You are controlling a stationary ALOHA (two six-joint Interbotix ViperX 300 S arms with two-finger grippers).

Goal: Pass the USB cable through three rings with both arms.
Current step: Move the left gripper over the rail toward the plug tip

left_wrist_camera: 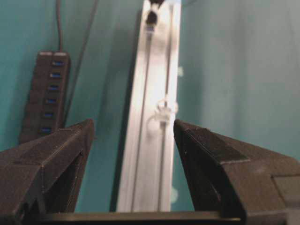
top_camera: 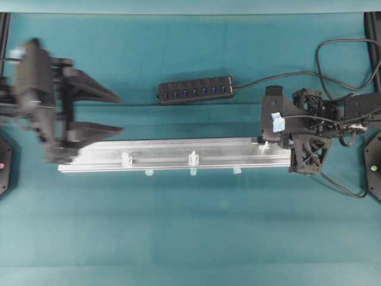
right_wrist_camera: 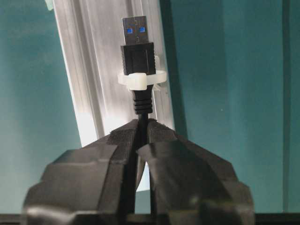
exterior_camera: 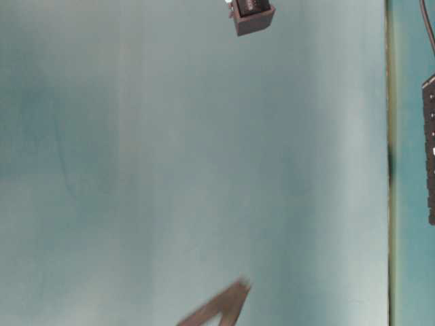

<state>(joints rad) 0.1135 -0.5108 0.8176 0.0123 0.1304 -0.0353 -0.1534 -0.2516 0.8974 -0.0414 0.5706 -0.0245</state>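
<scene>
The USB cable's black plug (right_wrist_camera: 137, 47) with its silver tip pokes through a translucent-white ring (right_wrist_camera: 139, 79) at the right end of the rail. My right gripper (right_wrist_camera: 143, 125) is shut on the cable just behind that ring; from overhead it (top_camera: 264, 142) sits at the rail's right end. Two more rings (top_camera: 126, 159) (top_camera: 193, 158) stand further left on the rail, with no cable in them. My left gripper (top_camera: 120, 112) hovers open over the rail's left end with nothing between its fingers. In its wrist view the left gripper (left_wrist_camera: 133, 125) frames the nearest ring (left_wrist_camera: 161, 112), and the plug (left_wrist_camera: 151, 18) shows far off.
The long silver rail (top_camera: 178, 154) lies across the table's middle. A black multi-port hub (top_camera: 196, 89) lies behind it, its cord looping to the back right (top_camera: 321, 65). The table-level view shows mostly teal cloth, the hub's edge (exterior_camera: 429, 149) and a blurred dark fingertip (exterior_camera: 224, 305).
</scene>
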